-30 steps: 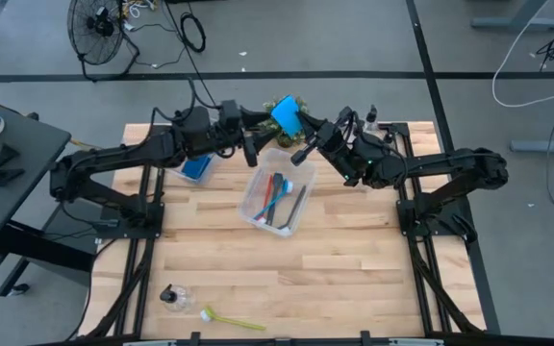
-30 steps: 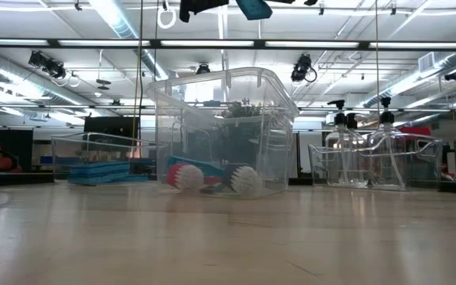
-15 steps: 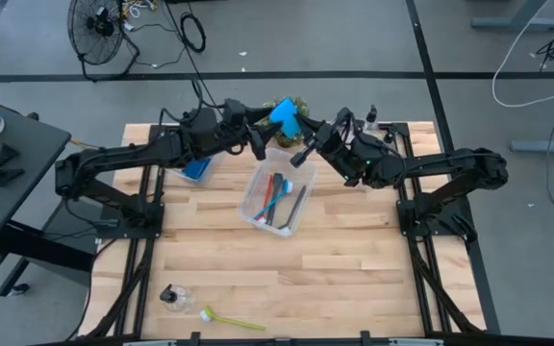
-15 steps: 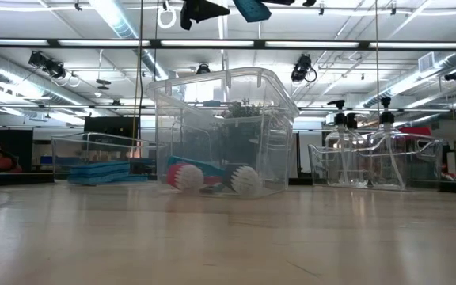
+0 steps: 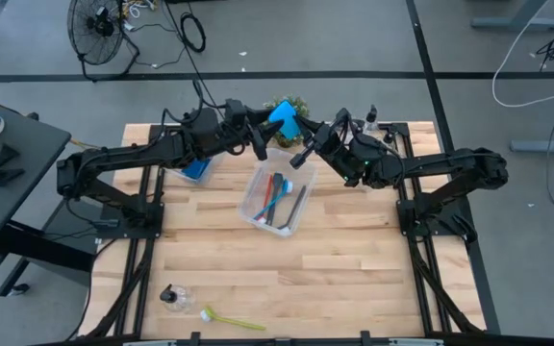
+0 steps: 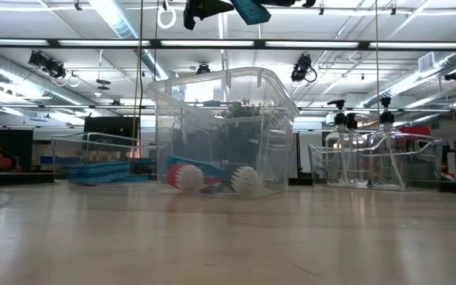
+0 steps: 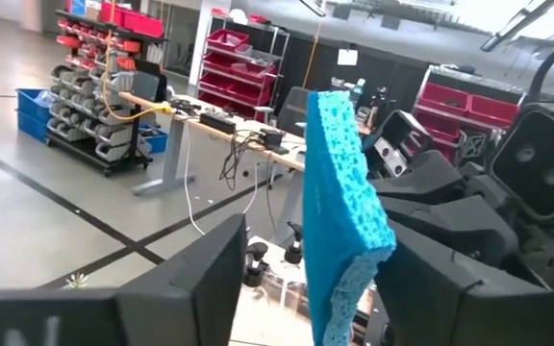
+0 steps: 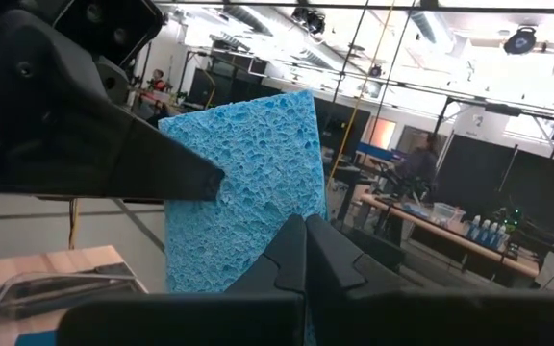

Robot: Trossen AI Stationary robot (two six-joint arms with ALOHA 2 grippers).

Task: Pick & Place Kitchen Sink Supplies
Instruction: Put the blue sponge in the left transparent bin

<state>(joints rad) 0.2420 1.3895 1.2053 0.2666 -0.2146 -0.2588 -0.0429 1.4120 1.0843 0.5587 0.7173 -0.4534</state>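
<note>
Right now my right gripper [image 5: 304, 151] is clamped on the blue sponge [image 5: 284, 117], held high at the table's twelve o'clock. My left gripper [image 5: 255, 135] has its fingers [image 7: 186, 279] spread either side of it, not yet pinching. For a clean handover I'd close left squarely first, then release right. Below sits the brush bin [image 5: 276, 196] on the wooden table [image 5: 354, 269]; a fan [image 5: 92, 21] stands beyond.

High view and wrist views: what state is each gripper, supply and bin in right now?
Right gripper: shut on blue sponge, held in the air.
Left gripper: open, fingers either side of the sponge.
Middle bin: holds brushes.
Pump bottle: standing on table.
Yellow-green brush: lying on table.
</note>
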